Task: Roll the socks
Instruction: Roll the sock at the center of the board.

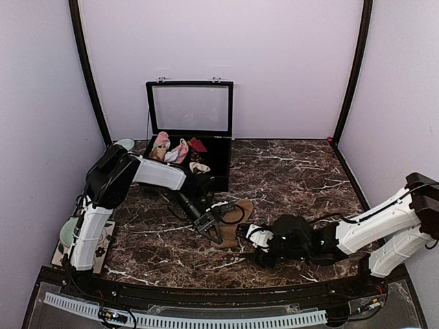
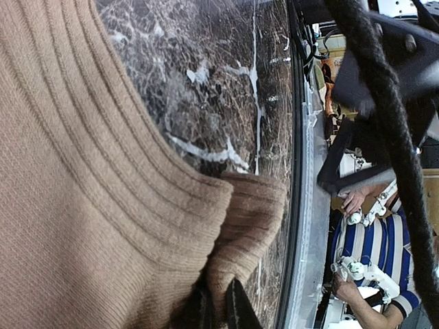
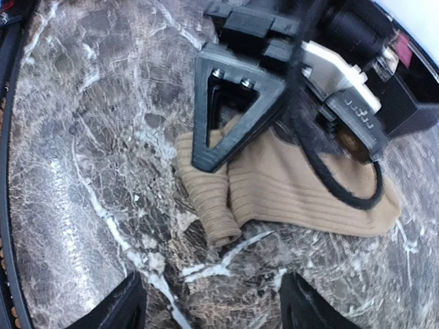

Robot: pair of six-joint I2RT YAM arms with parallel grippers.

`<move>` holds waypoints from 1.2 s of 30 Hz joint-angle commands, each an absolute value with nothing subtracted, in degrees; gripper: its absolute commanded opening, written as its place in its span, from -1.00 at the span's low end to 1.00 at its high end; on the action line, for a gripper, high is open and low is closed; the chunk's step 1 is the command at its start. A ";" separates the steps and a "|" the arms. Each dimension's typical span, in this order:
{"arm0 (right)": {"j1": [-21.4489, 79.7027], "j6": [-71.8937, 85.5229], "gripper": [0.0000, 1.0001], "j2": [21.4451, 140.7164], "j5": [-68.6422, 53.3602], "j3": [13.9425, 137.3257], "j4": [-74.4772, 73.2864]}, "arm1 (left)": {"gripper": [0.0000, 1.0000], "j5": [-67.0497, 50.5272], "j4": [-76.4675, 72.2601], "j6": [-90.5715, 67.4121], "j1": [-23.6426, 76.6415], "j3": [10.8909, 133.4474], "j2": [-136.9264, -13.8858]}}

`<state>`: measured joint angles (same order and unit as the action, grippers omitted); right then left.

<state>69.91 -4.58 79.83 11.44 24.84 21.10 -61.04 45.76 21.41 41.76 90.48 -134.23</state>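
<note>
The tan sock (image 1: 236, 218) lay flat on the table (image 1: 295, 171), in front of the box (image 1: 221, 168). The left gripper (image 2: 218, 310) was clamped tight on a fold at the ribbed cuff (image 3: 214, 205), I'd guess to anchor that end so a roll could start there. The right gripper (image 3: 216, 305) hovered just beside the sock, jaws wide apart and empty, seemingly ready to help. The left wrist view showed the pinch itself. The right wrist view showed the cuff curled over, which the overhead view hid behind the arm.
</note>
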 commanded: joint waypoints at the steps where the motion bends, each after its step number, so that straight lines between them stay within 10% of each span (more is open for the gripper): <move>1: 70.62 -20.90 0.26 86.83 8.47 31.67 24.91 | -1.00 -54.83 49.95 23.10 41.84 89.13 -138.83; 10: 68.98 -28.55 -0.21 100.03 5.18 39.53 25.12 | -0.95 -53.83 50.78 24.13 41.32 90.46 -139.49; 16: 64.77 -26.17 -0.65 104.00 0.38 43.15 21.58 | -0.45 -53.18 49.32 25.38 41.33 88.31 -136.93; 36: 58.33 -6.47 -1.00 112.86 -19.30 46.46 5.07 | -0.03 -38.00 24.10 33.22 39.46 64.95 -105.80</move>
